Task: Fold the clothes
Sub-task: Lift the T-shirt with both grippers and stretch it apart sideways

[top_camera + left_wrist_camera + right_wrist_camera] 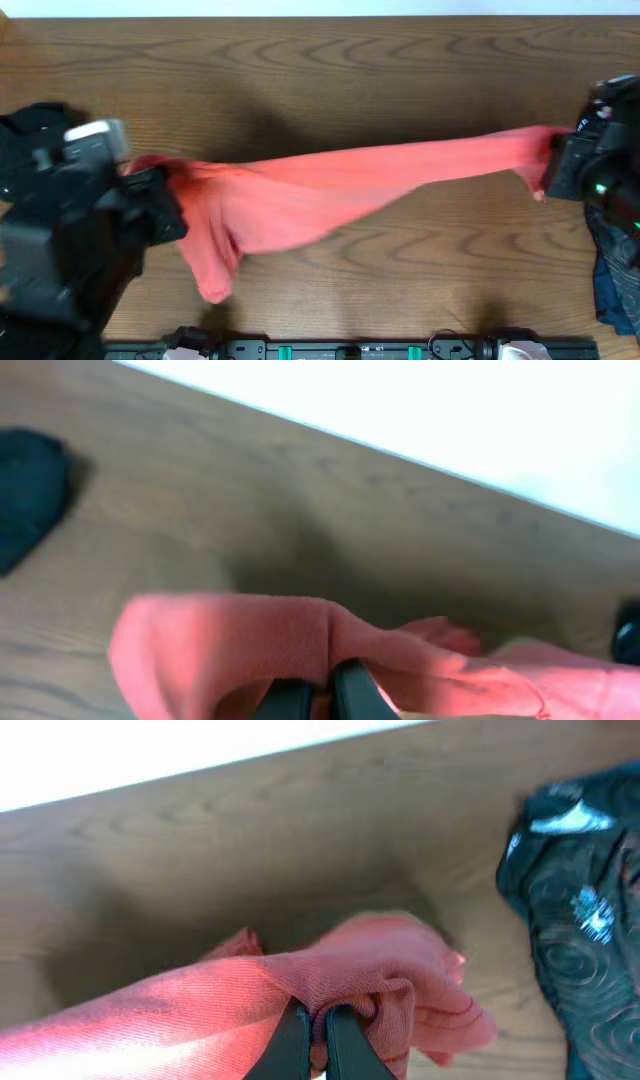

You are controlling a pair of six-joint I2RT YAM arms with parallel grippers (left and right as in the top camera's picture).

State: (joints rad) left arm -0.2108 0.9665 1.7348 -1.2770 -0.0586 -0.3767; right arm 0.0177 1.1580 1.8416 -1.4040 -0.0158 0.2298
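The coral-red T-shirt [340, 185] hangs stretched across the table between both grippers, sagging at the lower left. No lettering shows. My left gripper [160, 195] is shut on its left end, seen in the left wrist view [318, 685] pinching a fold of the T-shirt [220, 635]. My right gripper [555, 160] is shut on its right end, seen in the right wrist view [318, 1025] clamping bunched T-shirt cloth [200, 995]. A black cloth bundle [25, 125] lies at the far left, also in the left wrist view [30, 490]. A navy swirl-patterned garment [580, 920] lies at the far right [615, 280].
The wooden table [330, 80] spreads beneath the shirt. A dark rail [350, 350] with arm bases runs along the front edge. The table's far edge meets a white surface [450, 410].
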